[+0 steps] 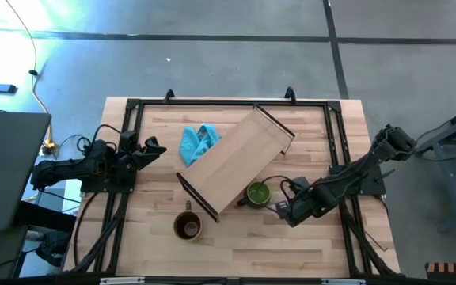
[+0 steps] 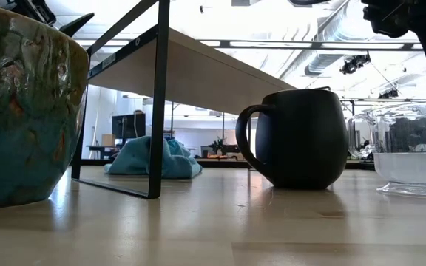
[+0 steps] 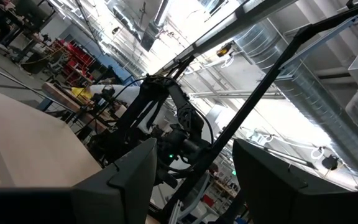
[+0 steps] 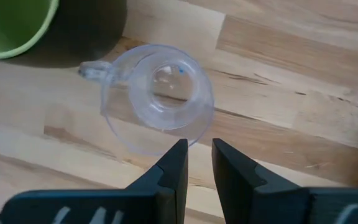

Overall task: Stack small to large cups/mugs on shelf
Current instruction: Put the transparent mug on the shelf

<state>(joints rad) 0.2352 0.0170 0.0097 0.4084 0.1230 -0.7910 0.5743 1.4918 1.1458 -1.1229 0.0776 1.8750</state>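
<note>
The small clear glass cup [image 4: 157, 96] [image 2: 413, 155] stands upright on the tabletop, right beside the green mug [image 1: 258, 192] [image 4: 11, 25], which looks dark in the low view [image 2: 298, 140]. The brown mug [image 1: 188, 227] [image 2: 21, 111] stands near the table's near edge. The light-wood shelf [image 1: 236, 162] [image 2: 198, 70] stands diagonally mid-table on its black end frames. My right gripper [image 4: 197, 158] [image 1: 281, 209] hangs just above the glass cup's rim, its fingers a narrow gap apart. My left gripper [image 1: 153, 149] [image 3: 194, 180] waits open at the table's left side.
A crumpled blue cloth [image 1: 199, 142] [image 2: 154, 159] lies beyond the shelf's left end. Black rails [image 1: 228, 103] frame the tabletop. Bare wood shows along the near edge to the right of the brown mug.
</note>
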